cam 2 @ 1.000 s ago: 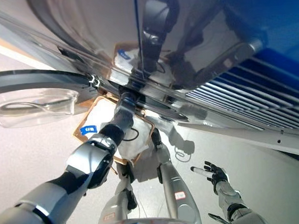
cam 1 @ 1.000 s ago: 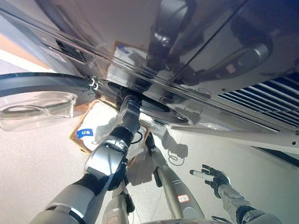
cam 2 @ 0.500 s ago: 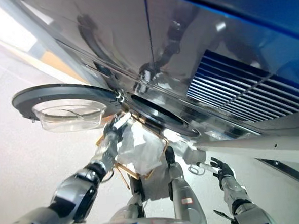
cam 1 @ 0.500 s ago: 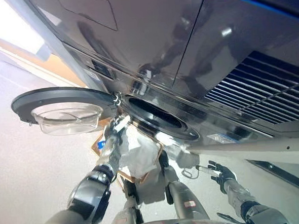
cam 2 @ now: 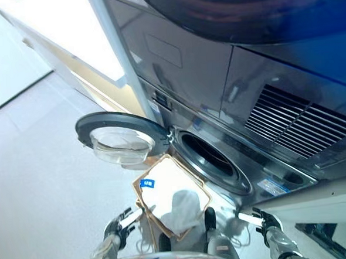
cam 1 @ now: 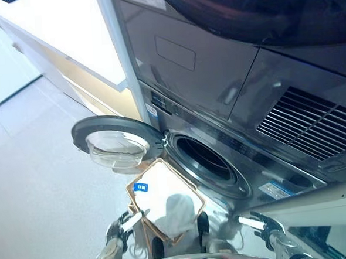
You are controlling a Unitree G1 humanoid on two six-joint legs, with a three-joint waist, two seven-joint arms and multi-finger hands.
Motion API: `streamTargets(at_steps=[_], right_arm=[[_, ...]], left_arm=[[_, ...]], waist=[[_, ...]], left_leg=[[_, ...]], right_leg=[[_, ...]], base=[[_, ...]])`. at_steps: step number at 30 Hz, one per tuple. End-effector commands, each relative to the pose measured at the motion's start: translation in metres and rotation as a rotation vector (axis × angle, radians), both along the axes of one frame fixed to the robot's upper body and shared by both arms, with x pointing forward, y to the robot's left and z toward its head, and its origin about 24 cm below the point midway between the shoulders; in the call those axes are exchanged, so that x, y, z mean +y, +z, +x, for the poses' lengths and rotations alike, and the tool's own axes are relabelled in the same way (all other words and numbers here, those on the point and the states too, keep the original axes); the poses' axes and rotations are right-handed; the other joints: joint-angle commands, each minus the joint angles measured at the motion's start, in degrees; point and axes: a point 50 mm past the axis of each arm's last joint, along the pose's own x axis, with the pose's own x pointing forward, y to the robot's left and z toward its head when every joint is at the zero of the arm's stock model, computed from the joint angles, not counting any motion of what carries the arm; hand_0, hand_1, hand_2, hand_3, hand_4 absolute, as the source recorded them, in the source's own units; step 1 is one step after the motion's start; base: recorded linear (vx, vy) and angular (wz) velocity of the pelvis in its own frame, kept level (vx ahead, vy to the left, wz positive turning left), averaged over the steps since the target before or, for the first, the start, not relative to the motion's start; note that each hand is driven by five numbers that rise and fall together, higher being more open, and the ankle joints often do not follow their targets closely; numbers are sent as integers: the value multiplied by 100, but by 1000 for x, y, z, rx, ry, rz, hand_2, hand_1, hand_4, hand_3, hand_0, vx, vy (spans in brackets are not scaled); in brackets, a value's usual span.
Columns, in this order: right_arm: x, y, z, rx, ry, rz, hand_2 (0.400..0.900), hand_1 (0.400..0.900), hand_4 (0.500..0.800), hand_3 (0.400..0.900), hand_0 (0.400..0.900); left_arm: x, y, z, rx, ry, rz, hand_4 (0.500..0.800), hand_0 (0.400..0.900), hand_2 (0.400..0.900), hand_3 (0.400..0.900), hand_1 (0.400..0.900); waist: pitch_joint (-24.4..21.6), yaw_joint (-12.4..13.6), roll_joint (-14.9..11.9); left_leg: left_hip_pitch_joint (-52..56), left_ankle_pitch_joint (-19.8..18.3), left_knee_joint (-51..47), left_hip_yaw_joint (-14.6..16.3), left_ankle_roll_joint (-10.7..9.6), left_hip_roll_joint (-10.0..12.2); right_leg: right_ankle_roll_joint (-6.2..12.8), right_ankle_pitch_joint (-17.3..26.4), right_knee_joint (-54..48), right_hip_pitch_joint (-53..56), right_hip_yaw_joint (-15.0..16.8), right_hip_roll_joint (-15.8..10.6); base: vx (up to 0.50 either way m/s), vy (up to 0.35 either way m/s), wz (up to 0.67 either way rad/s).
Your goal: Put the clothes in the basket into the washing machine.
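Watching: washer [cam 1: 217, 91] with door [cam 1: 112, 142] swung open, drum [cam 2: 213, 159] dark and unobstructed.
Clothes: I see white cloth [cam 2: 181, 208] lying in the basket [cam 2: 164, 171], just near of the drum.
Left hand [cam 2: 117, 227]: fingers relaxed, holding nothing, just left of the basket.
Right hand [cam 2: 264, 221]: fingers straight, empty, far right.
Risk: I judge cloth could snag the basket rim or door, or drop short of the drum.
Hidden: drum interior; basket depth.

One washer [cam 1: 222, 162], its one door [cam 1: 112, 142] open; one basket [cam 1: 165, 197]. One white cloth [cam 1: 179, 214] in it; two hands, left [cam 1: 117, 230] and right [cam 2: 267, 220].
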Motion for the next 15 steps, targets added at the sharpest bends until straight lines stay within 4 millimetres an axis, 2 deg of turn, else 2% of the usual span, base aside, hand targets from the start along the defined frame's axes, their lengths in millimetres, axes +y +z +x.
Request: streamTargets(at_steps=[1,6,8,11,15], right_arm=[[1,-2,-10,16,24,1,900,900,800,900,900],[15,-11,-33,60,37,30,900,900,800,900,900],[18,-13,-39,71,52,37,900,900,800,900,900],[22,-14,-41,91,85,42,900,900,800,900,900],[30,-17,-47,137,155,47,900,900,800,900,900]], left_arm=[[12,6,11,-26,-103,82,800,900,900,900,900],[13,8,3,-46,-249,179,800,900,900,900,900],[15,3,-11,17,-281,182,800,900,900,900,900],[19,0,-22,81,-275,168,800,900,900,900,900],[16,-3,-29,132,-356,169,800,900,900,900,900]], waist=[[-156,90,-147],[-287,198,-211],[-334,216,-229],[-372,233,-232],[-406,245,-236]], left_leg=[[-189,114,-1,-150,-90,-126],[16,50,-1,-310,-42,-196],[95,19,-1,-324,-26,-216],[198,-13,-1,-346,2,-237],[331,-69,-1,-335,36,-249]], right_leg=[[366,-556,65,704,-266,83],[381,-672,130,981,-429,39],[392,-710,151,1066,-466,23],[397,-751,203,1160,-469,11],[398,-784,228,1289,-458,-2]], base=[[5,60,24],[6,47,27],[14,40,12],[9,52,5],[8,30,2]])
